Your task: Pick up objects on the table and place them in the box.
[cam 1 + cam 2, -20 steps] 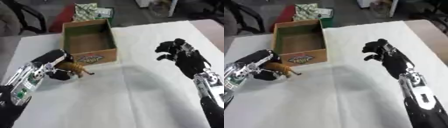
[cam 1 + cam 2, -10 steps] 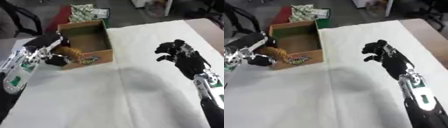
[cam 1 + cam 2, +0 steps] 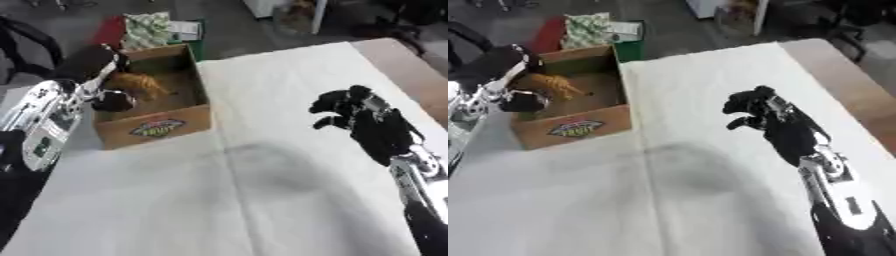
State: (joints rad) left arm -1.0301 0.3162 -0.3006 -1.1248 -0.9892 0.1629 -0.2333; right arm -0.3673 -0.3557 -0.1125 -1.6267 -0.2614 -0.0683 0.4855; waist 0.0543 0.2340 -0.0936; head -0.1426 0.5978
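Observation:
An open cardboard box [image 3: 166,122] stands at the table's far left edge. My left hand [image 3: 101,77] hovers over the box's left side, its fingers curled round a small orange-brown toy animal [image 3: 140,85] held above the box's inside. My right hand [image 3: 363,117] floats over the white table at the right, fingers curled, holding nothing.
The table is covered with a white cloth [image 3: 262,190]. Behind the box on the floor lie a green patterned packet [image 3: 147,27] and a red item [image 3: 112,30]. A brown tabletop strip [image 3: 407,65] shows at the far right.
My left hand has lifted the toy animal from the table in front of the box up and over the box's opening. The view has shifted. My right hand stays put.

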